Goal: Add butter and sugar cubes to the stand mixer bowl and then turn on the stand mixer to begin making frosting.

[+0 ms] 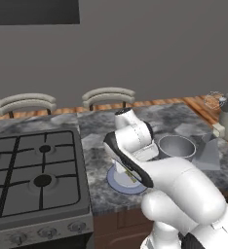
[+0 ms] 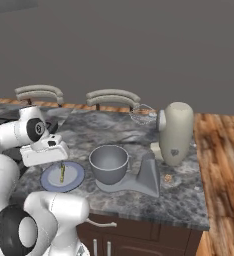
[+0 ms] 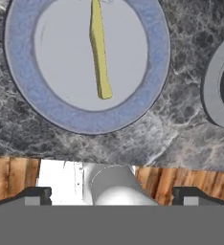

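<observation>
The butter (image 3: 99,48), a thin yellow stick, lies on a flat blue-rimmed plate (image 3: 18,72) near the counter's front edge. My gripper (image 3: 113,195) hangs open over the plate's near side, jaws wide and empty, with the butter ahead of the fingertips (image 3: 37,195). From the right base view the gripper (image 2: 56,161) hovers just above the butter (image 2: 62,173). Right of the plate sits the grey stand mixer bowl (image 2: 109,162) on the stand mixer's base. The stand mixer's (image 2: 176,132) beige head is tilted back. Small brownish lumps (image 2: 167,177), perhaps the sugar cubes, lie by its foot.
A gas stove (image 1: 33,170) fills the counter to the left of the plate (image 1: 117,185). Two chair backs (image 1: 108,97) stand behind the marble counter (image 2: 114,130). A wooden floor (image 2: 224,175) lies to the right. My own arm (image 1: 174,185) rises close in front of the plate.
</observation>
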Robot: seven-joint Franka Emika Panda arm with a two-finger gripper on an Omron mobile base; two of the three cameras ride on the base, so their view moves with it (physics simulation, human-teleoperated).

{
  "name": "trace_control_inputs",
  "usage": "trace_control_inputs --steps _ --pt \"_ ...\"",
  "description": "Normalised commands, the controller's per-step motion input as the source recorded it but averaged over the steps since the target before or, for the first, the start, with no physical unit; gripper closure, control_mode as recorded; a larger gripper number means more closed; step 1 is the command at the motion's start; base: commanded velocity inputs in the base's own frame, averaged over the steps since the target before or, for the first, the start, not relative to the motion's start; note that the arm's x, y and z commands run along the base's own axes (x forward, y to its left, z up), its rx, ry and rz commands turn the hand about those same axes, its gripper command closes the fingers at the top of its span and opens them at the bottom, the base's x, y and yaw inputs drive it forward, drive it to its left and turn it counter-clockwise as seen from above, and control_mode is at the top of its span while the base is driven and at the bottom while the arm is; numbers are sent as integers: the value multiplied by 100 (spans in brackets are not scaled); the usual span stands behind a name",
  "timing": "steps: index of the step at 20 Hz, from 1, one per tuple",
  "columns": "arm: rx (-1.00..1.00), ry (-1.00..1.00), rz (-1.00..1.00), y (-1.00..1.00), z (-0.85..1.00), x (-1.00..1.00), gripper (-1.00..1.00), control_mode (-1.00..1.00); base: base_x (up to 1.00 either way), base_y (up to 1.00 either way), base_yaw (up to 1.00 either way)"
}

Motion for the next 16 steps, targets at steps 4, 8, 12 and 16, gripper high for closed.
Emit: trace_control_inputs --steps 4,8,12,16 --pt "0 6 0 0 -24 37 -100 -100 0 0 0" --pt "0 3 0 0 -29 30 -100 -100 0 0 0" --pt "0 3 -1 0 -40 24 -100 -100 0 0 0" --pt "0 3 -1 0 -34 18 -100 -100 0 0 0"
